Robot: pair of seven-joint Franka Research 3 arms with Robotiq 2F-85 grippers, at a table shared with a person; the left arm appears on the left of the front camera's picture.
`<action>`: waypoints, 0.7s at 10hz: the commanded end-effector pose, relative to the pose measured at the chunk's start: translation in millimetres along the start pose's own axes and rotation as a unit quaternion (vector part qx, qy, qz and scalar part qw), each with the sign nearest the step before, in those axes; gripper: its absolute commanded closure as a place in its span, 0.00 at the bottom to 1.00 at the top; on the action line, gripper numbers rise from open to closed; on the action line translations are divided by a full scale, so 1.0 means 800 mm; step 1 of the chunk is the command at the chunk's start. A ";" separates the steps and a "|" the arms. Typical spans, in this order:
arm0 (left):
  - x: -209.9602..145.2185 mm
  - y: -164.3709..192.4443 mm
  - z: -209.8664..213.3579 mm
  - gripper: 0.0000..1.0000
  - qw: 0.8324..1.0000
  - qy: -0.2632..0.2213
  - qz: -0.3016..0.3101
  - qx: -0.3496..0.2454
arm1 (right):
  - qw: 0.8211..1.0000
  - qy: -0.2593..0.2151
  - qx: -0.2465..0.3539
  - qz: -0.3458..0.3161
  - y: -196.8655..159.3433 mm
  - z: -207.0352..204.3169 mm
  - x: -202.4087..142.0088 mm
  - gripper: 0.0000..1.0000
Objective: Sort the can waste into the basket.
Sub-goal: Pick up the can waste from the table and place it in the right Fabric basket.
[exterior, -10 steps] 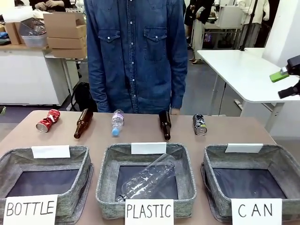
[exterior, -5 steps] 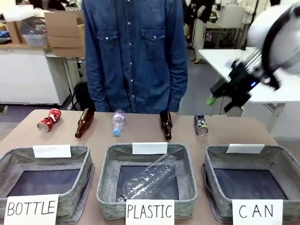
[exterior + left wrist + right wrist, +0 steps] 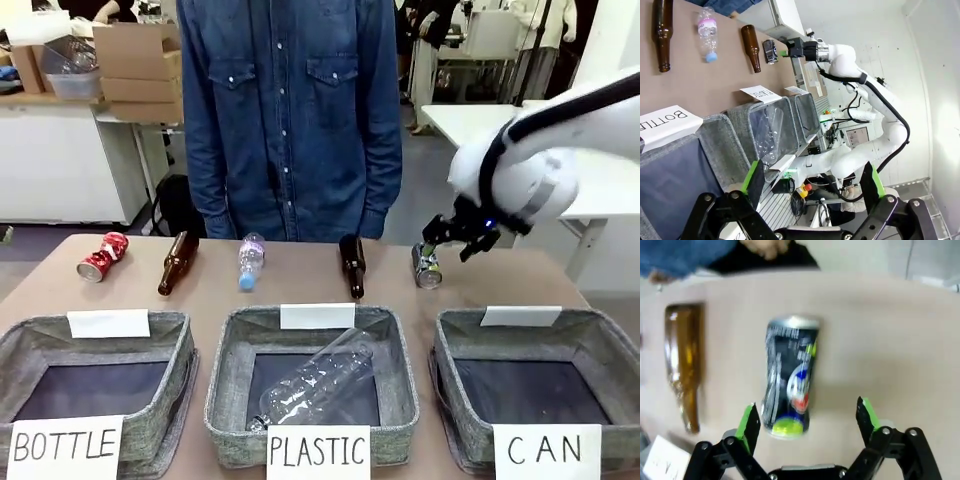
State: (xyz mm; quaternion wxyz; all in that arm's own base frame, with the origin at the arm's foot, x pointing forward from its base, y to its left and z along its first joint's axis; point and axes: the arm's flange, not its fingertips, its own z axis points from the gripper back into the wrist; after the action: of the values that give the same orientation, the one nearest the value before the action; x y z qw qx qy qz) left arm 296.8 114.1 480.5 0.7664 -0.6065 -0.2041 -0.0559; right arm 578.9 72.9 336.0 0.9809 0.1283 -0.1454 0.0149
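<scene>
The black can [image 3: 426, 266] lies on its side at the far right of the table, in front of the person. My right gripper [image 3: 446, 244] hovers just above it, open. In the right wrist view the black can [image 3: 788, 396] lies between and just beyond the spread fingers of the gripper [image 3: 807, 419], untouched. The red can [image 3: 103, 257] lies at the far left of the row. The basket signed "CAN" [image 3: 595, 328] stands at the front right, nothing inside it. My left gripper [image 3: 813, 179] is open, off to the side with nothing between its fingers.
Two brown bottles [image 3: 178, 262] [image 3: 352, 266] and a small clear bottle [image 3: 249, 262] lie in the same row. The "PLASTIC" basket [image 3: 225, 400] holds a clear bottle [image 3: 315, 385]. The "BOTTLE" basket [image 3: 180, 350] stands front left. A person in a denim shirt [image 3: 290, 120] stands behind the table.
My right arm has swung in from the right edge and come down over the black can. The cans and bottles have not moved.
</scene>
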 end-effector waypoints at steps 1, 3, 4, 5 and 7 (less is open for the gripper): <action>-0.001 -0.002 0.000 0.00 1.000 -0.001 -0.010 -0.007 | 0.998 -0.065 -0.012 -0.004 0.012 -0.029 0.008 0.00; -0.001 -0.002 0.000 0.00 1.000 -0.001 -0.010 -0.007 | 0.998 -0.057 -0.015 -0.006 0.020 -0.047 0.010 0.00; -0.001 -0.002 0.000 0.00 1.000 -0.001 -0.010 -0.007 | 0.999 -0.049 -0.015 0.003 0.028 -0.054 0.006 0.00; -0.001 -0.002 0.000 0.00 1.000 -0.001 -0.010 -0.007 | 0.999 -0.045 -0.018 0.008 0.033 -0.057 0.004 0.00; -0.001 -0.002 0.000 0.00 1.000 -0.001 -0.010 -0.007 | 0.999 -0.044 -0.020 0.011 0.034 -0.056 0.002 0.00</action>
State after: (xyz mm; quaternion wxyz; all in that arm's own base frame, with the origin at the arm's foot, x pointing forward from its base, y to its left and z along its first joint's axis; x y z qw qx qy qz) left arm 296.8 114.2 480.6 0.7664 -0.6064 -0.2044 -0.0562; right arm 588.6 108.6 296.6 0.9747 0.1131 -0.1914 0.0246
